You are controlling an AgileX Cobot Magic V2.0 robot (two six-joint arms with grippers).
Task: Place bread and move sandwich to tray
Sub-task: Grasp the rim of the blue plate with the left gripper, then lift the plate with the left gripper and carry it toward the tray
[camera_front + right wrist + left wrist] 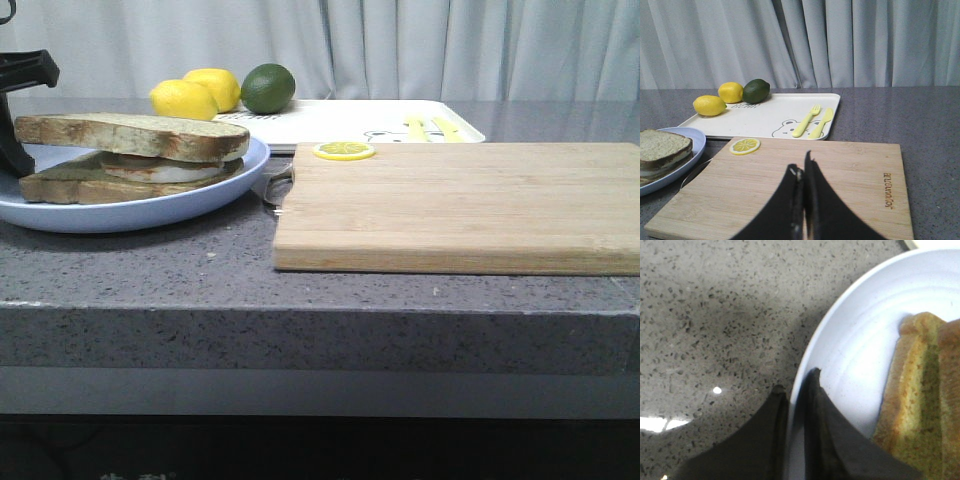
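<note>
The sandwich (130, 165) lies on a pale blue plate (150, 212) at the left: a lower toast slice, a fried egg, and the bread (130, 135) on top. My left gripper (18, 150) is at the plate's left rim. In the left wrist view it (796, 380) is closing on the plate's rim (812, 360), one finger outside and one inside, beside the sandwich (920, 405). The white tray (340, 120) lies behind the plate and board. My right gripper (800, 160) is shut and empty above the cutting board (840, 185); it is out of the front view.
The wooden cutting board (460, 205) fills the right front, with a lemon slice (344, 150) at its far left corner. Two lemons (195, 93) and an avocado (268, 87) sit at the tray's left end. A yellow fork and knife (812, 121) lie on the tray.
</note>
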